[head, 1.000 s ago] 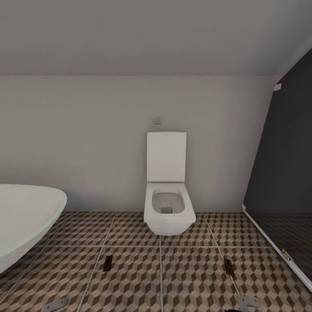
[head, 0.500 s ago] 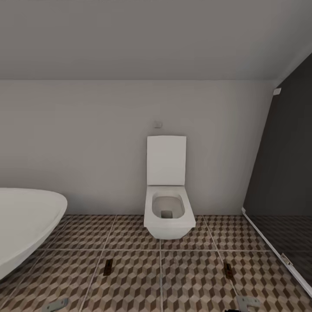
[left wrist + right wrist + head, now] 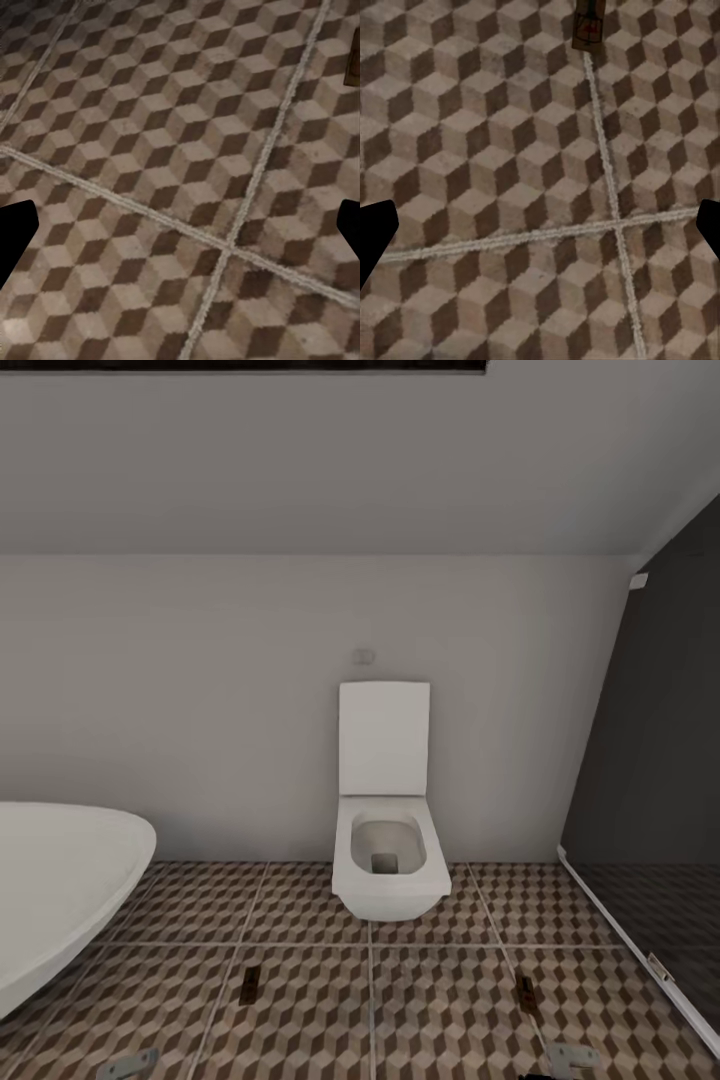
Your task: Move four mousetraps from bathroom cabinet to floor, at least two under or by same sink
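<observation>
Since the earlier frames the whole head view has shifted: the toilet and wall sit lower in the picture and a dark strip is now seen along the top edge, which is a move of the camera and not of the things.

Nearest in the head view, the left gripper [image 3: 128,1066] and the right gripper [image 3: 570,1057] are seen only as grey tips at the bottom edge, low over the bathroom floor [image 3: 440,1010]. In the wrist views the dark fingertips [image 3: 15,232] of the left gripper and those [image 3: 375,229] of the right stand at opposite edges of the picture, so both sets of jaws are spread wide with nothing held between them.

Just beyond the grippers, two mousetraps are seen lying flat on the tiles. One mousetrap [image 3: 249,986] lies to the left, beside a grout line, and the other mousetrap [image 3: 526,996] lies to the right, well apart from the first. Each has its long axis running roughly from the robot toward the far wall. The right one is also seen in the right wrist view [image 3: 588,25], on a grout line; which end points to the wall cannot be told.

Farther left, a white sink [image 3: 50,880] is cut by the picture edge. A white toilet [image 3: 388,860] with its lid raised stands against the far wall, and a dark glass panel [image 3: 660,780] closes the right side.
</observation>
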`<state>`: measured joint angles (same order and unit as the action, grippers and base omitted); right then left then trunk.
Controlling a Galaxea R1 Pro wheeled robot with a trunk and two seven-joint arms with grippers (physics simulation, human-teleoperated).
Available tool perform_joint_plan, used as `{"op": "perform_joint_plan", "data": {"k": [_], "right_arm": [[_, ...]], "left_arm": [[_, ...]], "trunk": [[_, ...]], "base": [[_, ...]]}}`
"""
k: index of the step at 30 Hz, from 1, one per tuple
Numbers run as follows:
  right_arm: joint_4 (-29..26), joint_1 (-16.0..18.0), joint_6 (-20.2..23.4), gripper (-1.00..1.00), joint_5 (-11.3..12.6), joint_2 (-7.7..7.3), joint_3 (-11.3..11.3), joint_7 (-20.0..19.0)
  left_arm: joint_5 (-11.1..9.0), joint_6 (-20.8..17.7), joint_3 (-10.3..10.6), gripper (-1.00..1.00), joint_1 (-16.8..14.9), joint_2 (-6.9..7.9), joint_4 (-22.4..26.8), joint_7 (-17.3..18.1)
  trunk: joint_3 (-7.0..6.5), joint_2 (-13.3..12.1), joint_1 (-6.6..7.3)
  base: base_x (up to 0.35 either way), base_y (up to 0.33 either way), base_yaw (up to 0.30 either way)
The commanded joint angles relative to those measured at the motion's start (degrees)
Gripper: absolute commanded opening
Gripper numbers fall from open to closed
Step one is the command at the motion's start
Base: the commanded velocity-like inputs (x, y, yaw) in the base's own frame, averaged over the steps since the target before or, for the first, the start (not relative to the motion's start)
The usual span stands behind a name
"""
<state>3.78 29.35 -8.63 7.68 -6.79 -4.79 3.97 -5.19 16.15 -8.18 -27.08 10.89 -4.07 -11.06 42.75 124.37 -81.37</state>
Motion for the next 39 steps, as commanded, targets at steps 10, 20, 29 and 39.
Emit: {"op": "perform_joint_plan", "data": {"k": [10, 20, 29, 39], "right_arm": [[0.2, 0.1, -0.4, 1.00, 0.6, 0.02, -0.5, 0.0], [0.2, 0.1, -0.4, 1.00, 0.6, 0.02, -0.5, 0.0], [0.3, 0.1, -0.4, 1.00, 0.6, 0.02, -0.5, 0.0], [0.3, 0.1, -0.4, 1.00, 0.6, 0.02, -0.5, 0.0]], "left_arm": [[-0.5, 0.5, -0.1, 1.00, -0.1, 0.01, -0.3, 0.2], [-0.5, 0.5, -0.1, 1.00, -0.1, 0.01, -0.2, 0.2], [-0.5, 0.5, -0.1, 1.00, -0.1, 0.01, -0.3, 0.2], [-0.5, 0.5, -0.1, 1.00, -0.1, -0.01, -0.3, 0.2]], "trunk": [[-1.74, -4.0, 2.21], [-3.54, -8.0, 4.41], [-5.15, -11.6, 6.39], [-6.95, -15.6, 8.58]], "base": [[0.000, 0.000, 0.000], [0.000, 0.000, 0.000], [0.000, 0.000, 0.000], [0.000, 0.000, 0.000]]}}
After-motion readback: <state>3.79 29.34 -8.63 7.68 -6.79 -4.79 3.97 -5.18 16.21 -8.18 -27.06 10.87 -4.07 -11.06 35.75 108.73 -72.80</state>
